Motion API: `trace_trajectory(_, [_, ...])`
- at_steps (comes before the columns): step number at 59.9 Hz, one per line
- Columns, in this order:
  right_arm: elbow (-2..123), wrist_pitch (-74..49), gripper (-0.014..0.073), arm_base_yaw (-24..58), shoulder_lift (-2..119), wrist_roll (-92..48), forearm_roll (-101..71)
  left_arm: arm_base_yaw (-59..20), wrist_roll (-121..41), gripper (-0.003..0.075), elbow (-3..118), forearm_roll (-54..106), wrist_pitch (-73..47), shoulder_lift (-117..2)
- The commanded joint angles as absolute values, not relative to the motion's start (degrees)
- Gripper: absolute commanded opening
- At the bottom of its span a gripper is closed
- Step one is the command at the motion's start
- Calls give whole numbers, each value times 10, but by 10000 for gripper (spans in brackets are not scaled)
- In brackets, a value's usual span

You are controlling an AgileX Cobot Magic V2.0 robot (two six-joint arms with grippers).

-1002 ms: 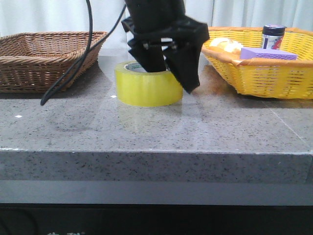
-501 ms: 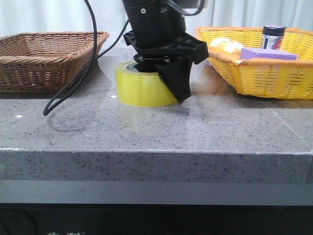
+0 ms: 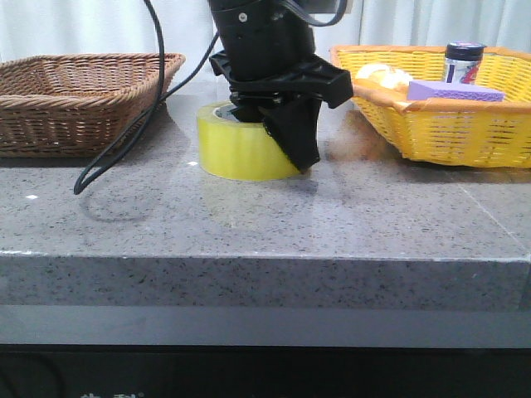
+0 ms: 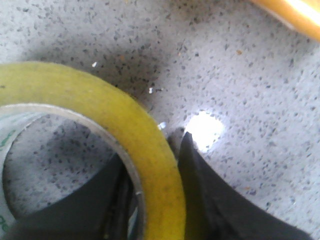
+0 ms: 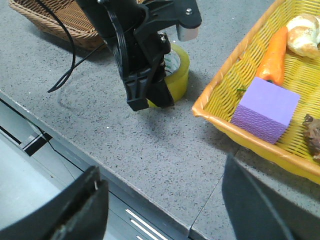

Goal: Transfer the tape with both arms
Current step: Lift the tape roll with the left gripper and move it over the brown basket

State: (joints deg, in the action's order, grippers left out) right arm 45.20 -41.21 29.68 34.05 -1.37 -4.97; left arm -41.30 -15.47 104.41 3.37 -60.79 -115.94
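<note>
The tape, a wide yellow roll with a white core, stands flat on the grey stone table. My left gripper comes down on it from above. One finger sits inside the core and the other presses the outer wall on the right side. In the left wrist view the yellow wall is clamped between the two dark fingers of the gripper. My right gripper is open and empty above the table's front edge, apart from the tape.
A brown wicker basket stands at the back left. A yellow basket at the back right holds a purple block, a jar and food items. A black cable hangs from the left arm to the table.
My left gripper has come down over the tape and its fingers have closed on the roll's right wall. The tape has stayed on the table.
</note>
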Motion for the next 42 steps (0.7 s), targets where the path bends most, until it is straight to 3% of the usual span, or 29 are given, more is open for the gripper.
trace_trajectory(1, [465,-371,510,297,340,-14,-48,-414,-155,132,1083,18,-608,-1119])
trace_trajectory(20, [465,-371,510,297,340,-14,-48,-413,-155,133,1224,18,-722,-1119])
trace_trajectory(42, [465,-371,510,297,340,-14,-48,-400,-149,133,1308,-33,-722,-1110])
